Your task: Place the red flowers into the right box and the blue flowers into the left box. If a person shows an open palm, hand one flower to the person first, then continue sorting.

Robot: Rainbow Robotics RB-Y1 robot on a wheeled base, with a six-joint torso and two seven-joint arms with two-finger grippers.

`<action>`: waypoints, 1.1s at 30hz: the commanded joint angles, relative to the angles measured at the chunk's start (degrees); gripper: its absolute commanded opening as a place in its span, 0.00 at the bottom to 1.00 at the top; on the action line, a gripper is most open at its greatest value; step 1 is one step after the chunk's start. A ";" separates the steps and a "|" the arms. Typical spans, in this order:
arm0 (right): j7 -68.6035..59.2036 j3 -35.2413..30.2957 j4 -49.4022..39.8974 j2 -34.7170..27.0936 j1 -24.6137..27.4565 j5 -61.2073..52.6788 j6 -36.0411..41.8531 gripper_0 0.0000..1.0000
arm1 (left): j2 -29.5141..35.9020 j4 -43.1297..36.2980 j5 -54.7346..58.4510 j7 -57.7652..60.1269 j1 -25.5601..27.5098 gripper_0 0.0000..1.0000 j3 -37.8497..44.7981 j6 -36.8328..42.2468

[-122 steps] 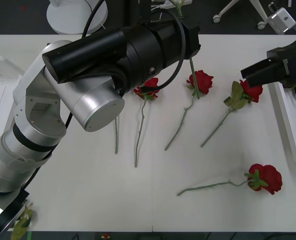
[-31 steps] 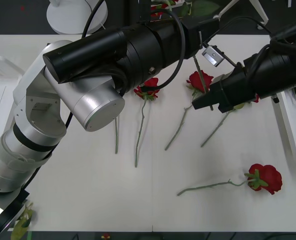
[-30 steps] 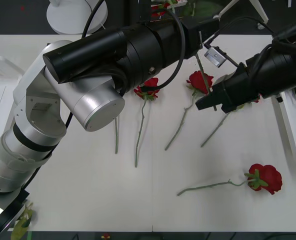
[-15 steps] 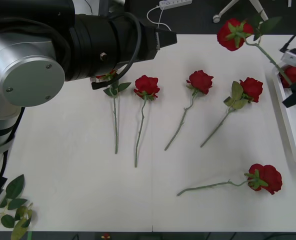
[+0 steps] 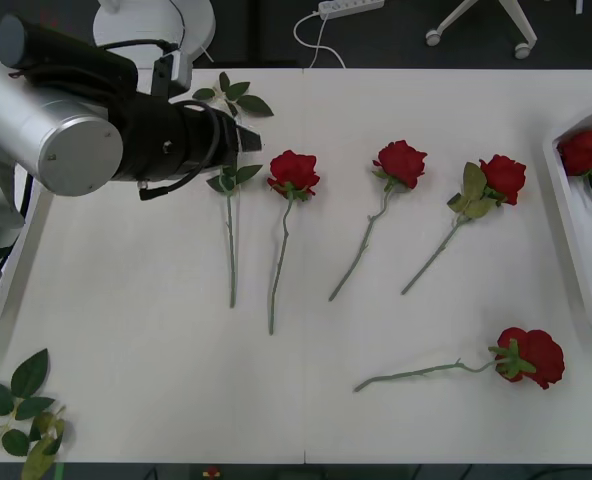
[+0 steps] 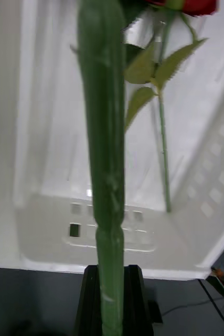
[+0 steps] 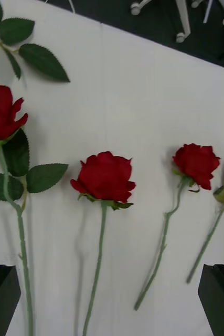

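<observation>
- So the red flowers [image 5: 294, 171] are fake roses: fat red blooms on thin green stems, five lying on the white surface [image 5: 156, 330].
- Another one lies in the right box [image 5: 576, 235].
- Right fingers [image 6: 107, 294] are pinched on a green stem over that box.
- Left fingers [image 7: 112, 294] are wide open, holding nothing, above the leftmost roses.

The white desk [image 5: 156, 330] is carrying a row of red roses lying with blooms away from the robot: one [image 5: 294, 172], one [image 5: 401, 162], one [image 5: 502, 178], and what seems to be another bloom hidden by the left arm, its leafy stem [image 5: 230, 240] showing. A fifth rose [image 5: 531, 356] is lying crosswise nearer the robot. Leaf sprigs are resting at the far edge [image 5: 231, 93] and near-left corner [image 5: 16, 400]. The right box [image 5: 574, 235] is sitting at the right edge.
</observation>
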 commanded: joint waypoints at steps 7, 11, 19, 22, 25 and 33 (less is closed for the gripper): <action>2.09 0.07 6.35 -1.23 6.87 5.49 -12.43 0.00 | 1.89 13.91 -5.67 -7.90 -6.51 1.00 -11.23 -4.08; 2.62 0.07 6.44 -0.70 12.05 8.48 -17.97 0.00 | 0.40 18.39 -9.45 -7.90 -8.27 1.00 -16.07 -5.92; 2.53 0.07 9.95 3.52 14.08 14.02 -19.55 0.00 | -2.77 27.79 -9.98 -8.86 -11.70 1.00 -21.34 -6.45; 2.36 0.07 11.27 5.36 14.08 17.01 -19.64 0.00 | -4.00 30.78 -9.37 -9.39 -12.66 1.00 -22.57 -7.15; 2.36 0.07 11.80 6.86 14.08 19.29 -19.64 0.00 | -5.23 33.60 -7.96 -10.01 -13.45 1.00 -23.80 -9.00; 2.18 0.07 12.68 8.97 14.08 22.10 -19.90 0.00 | -6.90 36.50 -9.01 -11.32 -13.98 1.00 -26.35 -9.61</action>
